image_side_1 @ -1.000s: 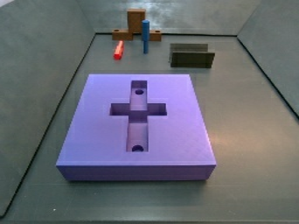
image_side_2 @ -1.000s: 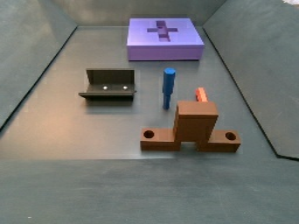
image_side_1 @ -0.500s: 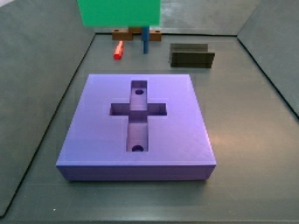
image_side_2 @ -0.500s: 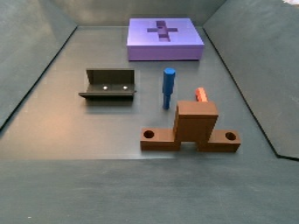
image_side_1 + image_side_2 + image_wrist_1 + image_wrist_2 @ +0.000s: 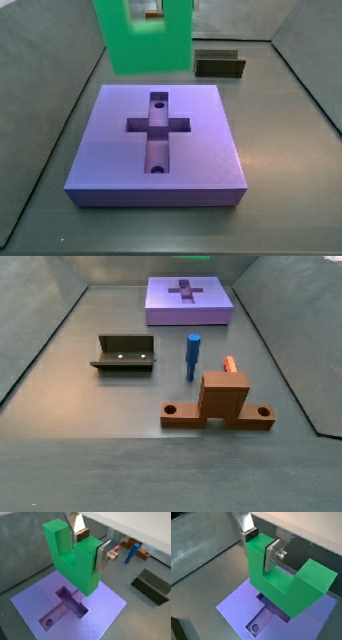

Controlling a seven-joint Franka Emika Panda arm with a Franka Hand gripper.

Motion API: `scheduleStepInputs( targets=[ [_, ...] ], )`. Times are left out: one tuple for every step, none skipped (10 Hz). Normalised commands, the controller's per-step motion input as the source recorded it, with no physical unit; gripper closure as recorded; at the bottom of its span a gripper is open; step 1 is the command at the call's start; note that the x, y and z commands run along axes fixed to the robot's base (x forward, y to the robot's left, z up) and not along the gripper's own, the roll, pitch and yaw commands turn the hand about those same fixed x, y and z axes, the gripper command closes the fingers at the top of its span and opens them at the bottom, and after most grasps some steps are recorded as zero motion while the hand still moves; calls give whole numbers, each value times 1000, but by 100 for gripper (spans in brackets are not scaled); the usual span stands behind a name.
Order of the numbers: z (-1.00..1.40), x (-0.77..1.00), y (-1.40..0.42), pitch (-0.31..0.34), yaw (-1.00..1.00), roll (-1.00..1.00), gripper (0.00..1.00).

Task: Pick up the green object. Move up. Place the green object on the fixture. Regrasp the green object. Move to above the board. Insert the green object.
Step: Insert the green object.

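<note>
My gripper (image 5: 91,543) is shut on the green object (image 5: 75,559), a bright green U-shaped block, gripping one of its prongs between the silver fingers (image 5: 103,556). Both wrist views show it hanging in the air above the purple board (image 5: 107,614), over the cross-shaped recess (image 5: 69,602). It also shows in a wrist view (image 5: 281,582) with the board (image 5: 234,604) beneath. In a side view the green object (image 5: 144,45) hangs over the board's (image 5: 201,140) far end. The fixture (image 5: 221,64) stands empty behind the board and also shows in a side view (image 5: 124,353).
A brown upright post (image 5: 225,396), a blue peg (image 5: 193,356) and a thin red bar (image 5: 230,363) stand beyond the fixture, away from the board (image 5: 189,301). Grey walls bound the floor on both sides.
The green object was out of a side view a second ago. It has come down into the picture from above and now hangs lower, over the board's far end.
</note>
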Motion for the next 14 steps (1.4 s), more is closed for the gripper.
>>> scheduleStepInputs(
  targets=[
    [-940, 406, 0, 0, 526, -100, 100],
    [-746, 269, 0, 0, 394, -181, 100],
    [-689, 254, -37, -30, 0, -127, 100],
    [-531, 143, -66, 0, -49, 0, 100],
    [-371, 0, 0, 0, -154, 66, 100],
    [-311, 0, -9, 0, -117, 129, 100],
    [-294, 0, -6, 19, -94, 173, 100],
    [-311, 0, -23, 4, -94, 147, 100],
    [-311, 0, -46, 0, -71, 100, 100],
    [-180, 31, -151, 0, 0, 0, 100],
    [-26, 97, -203, 30, 0, -36, 100],
    [0, 106, -189, 47, 0, -51, 100],
    [-34, 0, -109, 29, 0, 0, 100],
    [-80, 0, -3, 23, -3, 0, 100]
  ],
)
